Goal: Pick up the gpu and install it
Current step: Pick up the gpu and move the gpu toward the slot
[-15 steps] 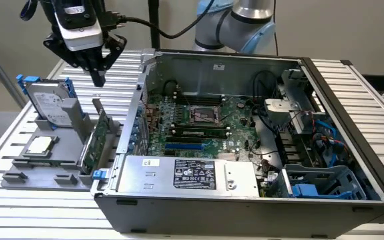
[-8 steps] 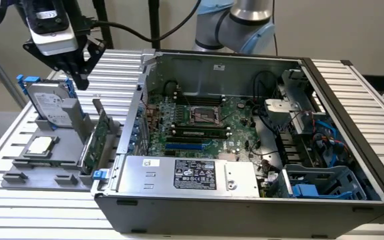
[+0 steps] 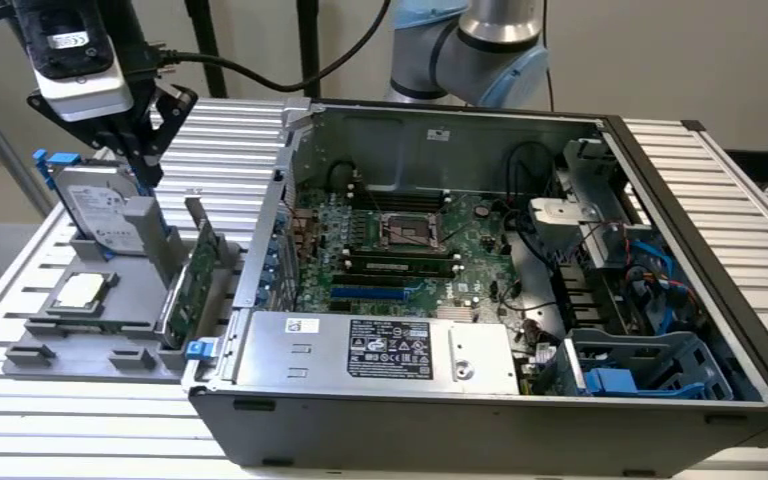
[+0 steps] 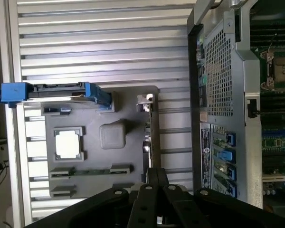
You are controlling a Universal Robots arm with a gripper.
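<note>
The gpu (image 3: 200, 272) stands on its long edge in a slot of the grey holder (image 3: 51, 345), on the exterior view's left beside the open computer case (image 3: 491, 420). Its green board face shows. In the wrist view the gpu (image 4: 147, 137) appears edge-on, with its silver bracket (image 4: 145, 99) at one end. My gripper (image 3: 144, 168) hangs above the holder, over the gpu and apart from it. Its fingers (image 4: 156, 176) are shut with nothing between them.
A silver hard drive with blue rails (image 3: 97, 212) stands upright in the holder, and a small square silver chip (image 3: 80, 292) lies flat near it. A memory stick (image 4: 90, 171) sits in another slot. Inside the case are the motherboard (image 3: 398, 250) and the power supply (image 3: 377, 350).
</note>
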